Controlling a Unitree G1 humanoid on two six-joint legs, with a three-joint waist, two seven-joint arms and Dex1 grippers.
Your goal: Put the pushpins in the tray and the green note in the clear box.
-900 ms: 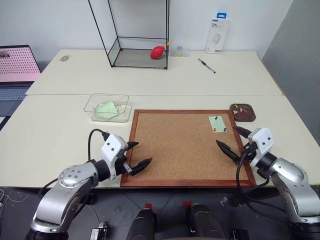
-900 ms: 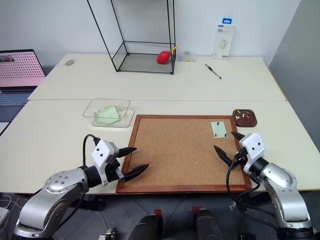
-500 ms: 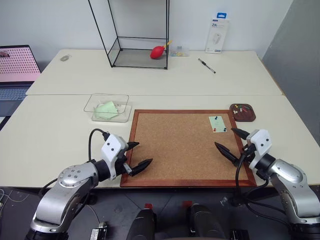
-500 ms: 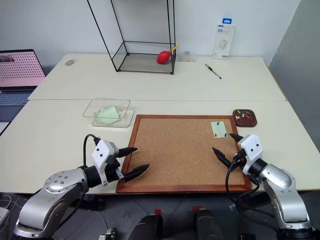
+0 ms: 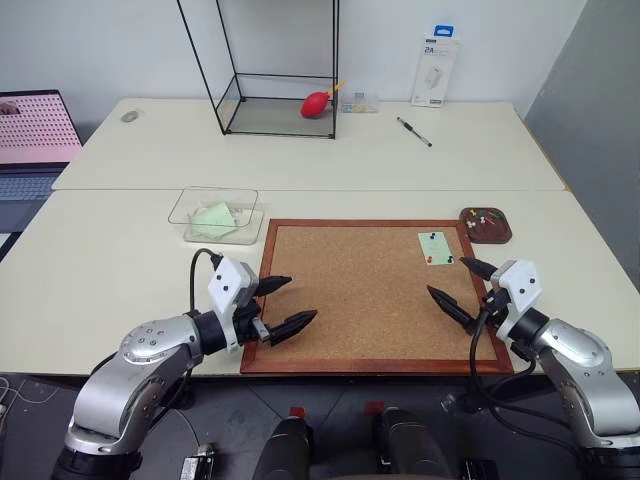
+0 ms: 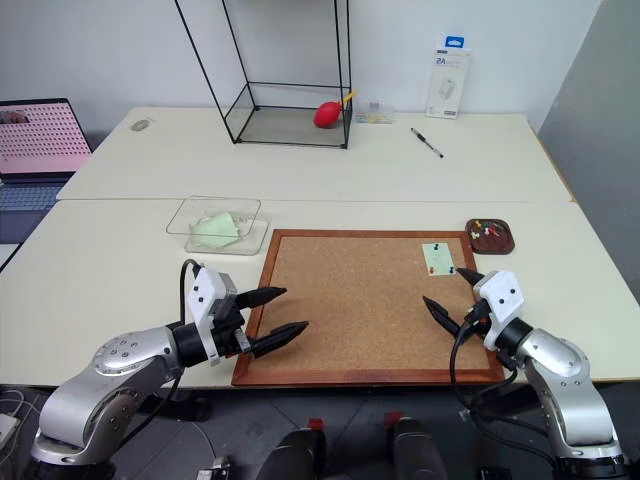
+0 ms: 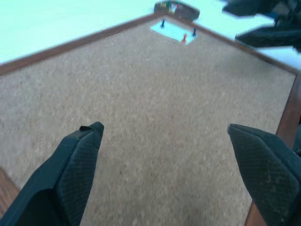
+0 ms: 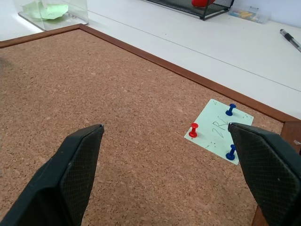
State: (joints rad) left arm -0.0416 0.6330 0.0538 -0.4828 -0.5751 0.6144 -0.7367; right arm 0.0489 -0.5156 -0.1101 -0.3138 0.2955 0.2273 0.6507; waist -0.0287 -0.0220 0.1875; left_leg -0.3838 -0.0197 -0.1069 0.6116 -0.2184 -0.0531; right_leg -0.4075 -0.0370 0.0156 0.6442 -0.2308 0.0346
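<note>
On corkboard (image 5: 368,290), green note (image 5: 434,248) (long axis front-to-back)

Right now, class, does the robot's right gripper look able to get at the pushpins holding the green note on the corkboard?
Probably yes. The right gripper hangs open just short of the green note, whose three pushpins stand exposed, with only bare corkboard between.

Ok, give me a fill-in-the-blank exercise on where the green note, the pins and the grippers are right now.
1. The green note is fastened to the ____ by pushpins.
2. One red pushpin and ____ blue pushpins hold the note.
3. Both the left gripper and the right gripper have their fingers ____.
4. The clear box holds a wrinkly pale ____ sheet.

Missing words: corkboard; two; open; green
</note>
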